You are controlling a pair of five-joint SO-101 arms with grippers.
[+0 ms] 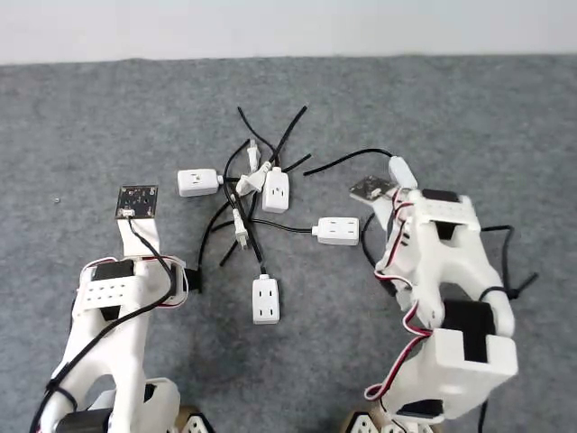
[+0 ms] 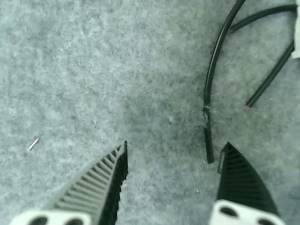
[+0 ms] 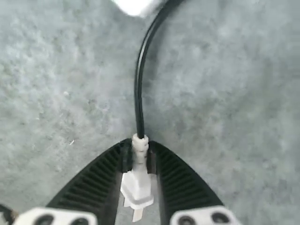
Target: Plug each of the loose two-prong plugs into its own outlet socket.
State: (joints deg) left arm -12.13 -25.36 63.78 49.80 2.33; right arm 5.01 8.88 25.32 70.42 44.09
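Observation:
My right gripper (image 3: pixel 138 143) is shut on a white two-prong plug (image 3: pixel 136 183), its prongs towards the camera. Its black cord (image 3: pixel 139 89) runs away over the carpet to a white blurred piece (image 3: pixel 136 5). In the high view a white outlet socket with a black cord shows at the front of the right arm. Several white outlet sockets (image 1: pixel 196 182) (image 1: pixel 275 189) (image 1: pixel 338 231) (image 1: pixel 265 299) lie mid-table amid tangled cords, with loose plugs (image 1: pixel 240 230) (image 1: pixel 252 180) among them. My left gripper (image 2: pixel 176 146) is open above bare carpet, beside a black cord end (image 2: pixel 208 140).
Grey carpet (image 1: pixel 108 117) covers the table. Black cords (image 1: pixel 270 149) cross one another between the sockets. The left arm (image 1: pixel 117 307) stands at the lower left and the right arm (image 1: pixel 446 289) at the right. A white wall edge (image 1: pixel 288 27) runs along the back.

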